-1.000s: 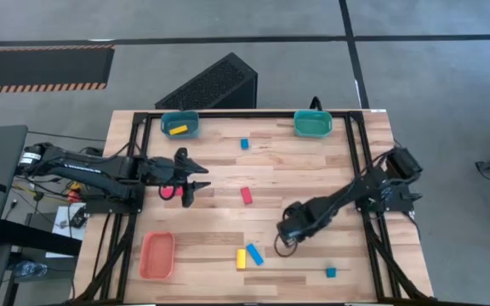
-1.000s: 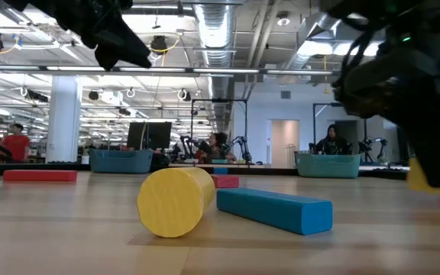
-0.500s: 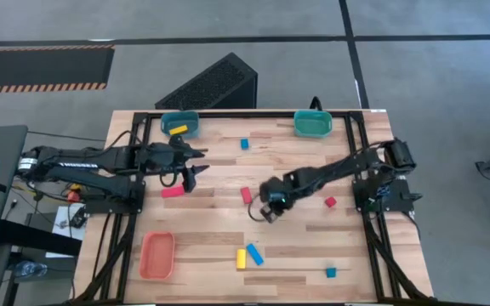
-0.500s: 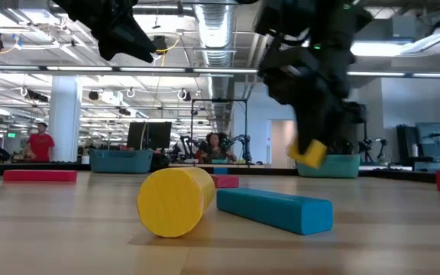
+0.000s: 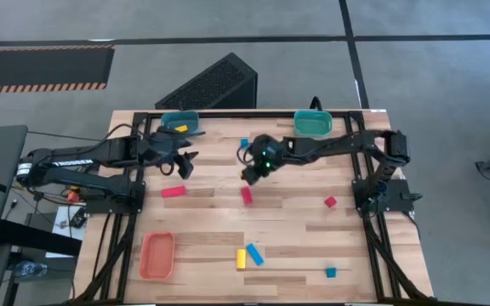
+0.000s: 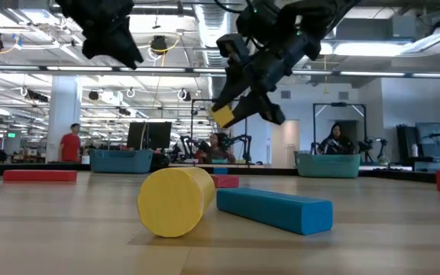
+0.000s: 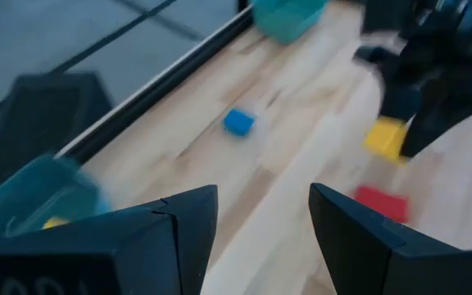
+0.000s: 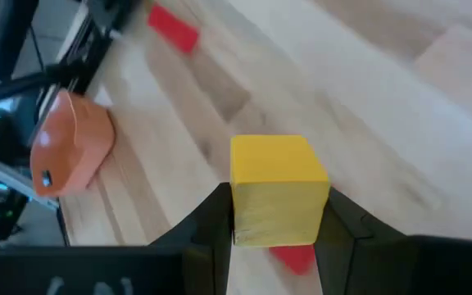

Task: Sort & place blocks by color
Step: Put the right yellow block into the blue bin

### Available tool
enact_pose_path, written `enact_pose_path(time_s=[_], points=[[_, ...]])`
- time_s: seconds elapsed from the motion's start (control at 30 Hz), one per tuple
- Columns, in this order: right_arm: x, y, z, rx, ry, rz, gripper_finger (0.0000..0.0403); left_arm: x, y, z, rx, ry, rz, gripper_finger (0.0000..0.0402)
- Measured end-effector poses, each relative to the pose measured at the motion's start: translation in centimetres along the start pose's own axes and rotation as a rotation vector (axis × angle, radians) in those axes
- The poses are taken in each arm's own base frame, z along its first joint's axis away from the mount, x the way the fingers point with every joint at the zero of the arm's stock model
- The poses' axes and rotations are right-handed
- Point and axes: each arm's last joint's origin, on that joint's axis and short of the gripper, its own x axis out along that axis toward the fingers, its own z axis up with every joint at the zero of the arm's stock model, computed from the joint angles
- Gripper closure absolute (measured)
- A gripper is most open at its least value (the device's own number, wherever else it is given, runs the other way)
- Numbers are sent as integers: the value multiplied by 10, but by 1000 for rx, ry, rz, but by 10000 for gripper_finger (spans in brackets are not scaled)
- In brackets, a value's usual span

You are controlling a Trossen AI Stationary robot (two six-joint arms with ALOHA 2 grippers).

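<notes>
The left arm (image 5: 75,161) bears white lettering reading TROSSEN. The right hand (image 5: 252,172) grips a yellow cube (image 8: 275,188) between its fingers, clear of the surface (image 5: 313,246) — it has travelled from the near right area to mid-surface, above a red block (image 5: 247,195). The left hand (image 5: 185,161), jaws apart and empty, has shifted toward the teal tray (image 5: 179,124). The right wrist view shows the grip itself — and the orange tray (image 8: 68,152) beyond.
</notes>
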Motion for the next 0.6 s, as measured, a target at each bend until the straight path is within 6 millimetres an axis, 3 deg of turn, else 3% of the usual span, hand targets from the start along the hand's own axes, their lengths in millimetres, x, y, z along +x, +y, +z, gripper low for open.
enact_pose_path(time_s=[0.17,0.27,0.43,0.6], points=[[12,-12,25,-24,-37,41,272,2,14,-4,-79,39,143,219],[32,-11,47,-65,-51,59,271,5,25,-1,-165,23,201,219],[65,0,96,-150,-127,84,273,5,45,3,-318,7,272,219],[82,10,147,-208,-249,98,273,-10,58,10,-425,-38,303,219]])
